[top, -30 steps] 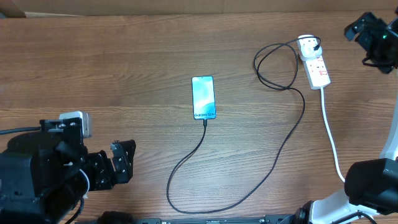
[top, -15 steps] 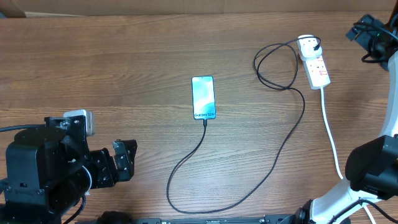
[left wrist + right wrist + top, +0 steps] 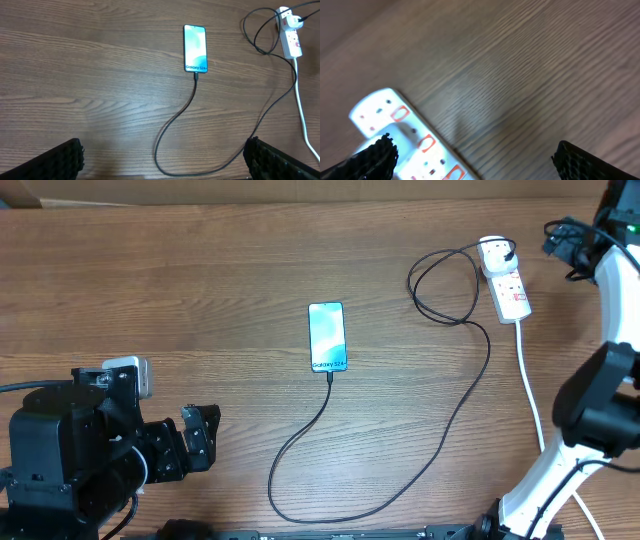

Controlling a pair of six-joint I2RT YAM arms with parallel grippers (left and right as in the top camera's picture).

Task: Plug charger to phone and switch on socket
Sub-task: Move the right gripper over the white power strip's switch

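Phone (image 3: pixel 327 336) lies flat mid-table (image 3: pixel 200 300), screen lit, with the charger (image 3: pixel 328 385) connector seated in its near end. The black cable loops toward the near edge, then runs to the socket strip (image 3: pixel 505 280) at far right, its plug in the second outlet from the far end. The strip's thick white cord (image 3: pixel 530 395) trails to the near edge.

Left gripper (image 3: pixel 198 438): fingers spread wide, grasping nothing, well apart from the phone. Right gripper (image 3: pixel 562 242): spread wide, empty, near the strip.

Right wrist view is blurred and the strip is partly cut off there. Switch position unreadable.
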